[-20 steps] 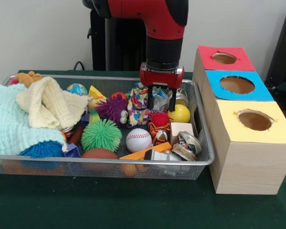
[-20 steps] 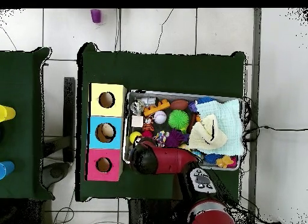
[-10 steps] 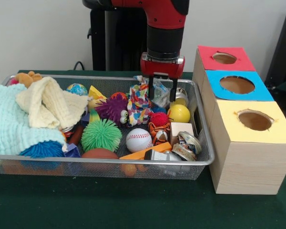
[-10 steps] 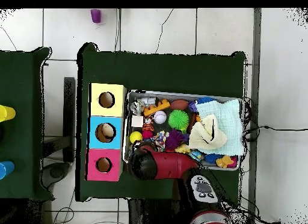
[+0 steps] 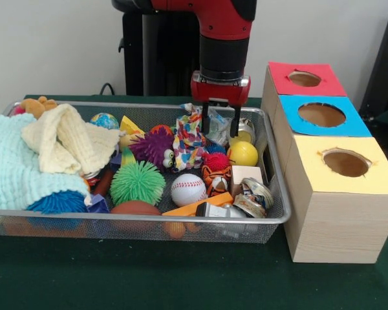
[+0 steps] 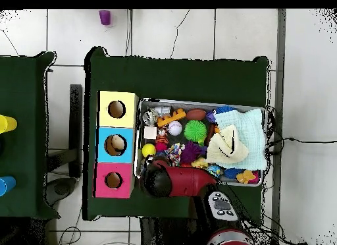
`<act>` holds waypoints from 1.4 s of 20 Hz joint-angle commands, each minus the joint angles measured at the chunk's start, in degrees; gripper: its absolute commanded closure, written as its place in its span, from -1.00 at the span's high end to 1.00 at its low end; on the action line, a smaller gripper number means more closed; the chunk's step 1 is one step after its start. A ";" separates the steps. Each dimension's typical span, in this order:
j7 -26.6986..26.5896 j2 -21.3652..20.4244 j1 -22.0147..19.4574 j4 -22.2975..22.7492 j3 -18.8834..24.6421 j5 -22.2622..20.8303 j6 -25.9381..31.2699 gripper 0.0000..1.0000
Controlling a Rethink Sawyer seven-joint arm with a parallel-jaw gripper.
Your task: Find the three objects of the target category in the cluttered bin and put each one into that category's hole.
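Observation:
My gripper (image 5: 220, 126) hangs open over the back right part of the wire bin (image 5: 149, 219), its fingertips (image 5: 205, 126) just above the clutter. A crumpled clear wrapper (image 5: 218, 120) lies between and behind the fingers, and I cannot tell if they touch it. A yellow ball (image 5: 243, 154) sits just below and to the right. A patterned cloth (image 5: 189, 137) is to the left. Nearer the front lie a baseball (image 5: 188, 189), a tiger toy (image 5: 216, 179), a wooden block (image 5: 246, 175) and crushed cans (image 5: 254, 194). From overhead the arm's end (image 6: 158, 178) hides the gripper.
Three wooden boxes stand right of the bin, each with a hole: red (image 5: 304, 79), blue (image 5: 321, 114), yellow (image 5: 346, 162). A green spiky ball (image 5: 137, 182), a purple fuzzy ball (image 5: 152, 147) and folded towels (image 5: 26, 161) fill the bin's left side.
The gripper has risen out of the clutter and moved slightly toward the bin's back edge. The wrapper and the patterned cloth have shifted; most other objects have stayed put.

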 commanded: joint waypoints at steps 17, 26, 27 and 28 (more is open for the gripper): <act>1.62 8.01 -0.34 -2.07 2.35 -3.10 3.05 -1.00; 1.88 6.66 0.28 -1.63 2.09 -2.12 5.40 -1.00; 1.86 5.80 0.17 -1.32 2.35 -1.73 6.42 -1.00; 1.83 4.94 0.05 -1.01 2.62 -1.35 7.43 -1.00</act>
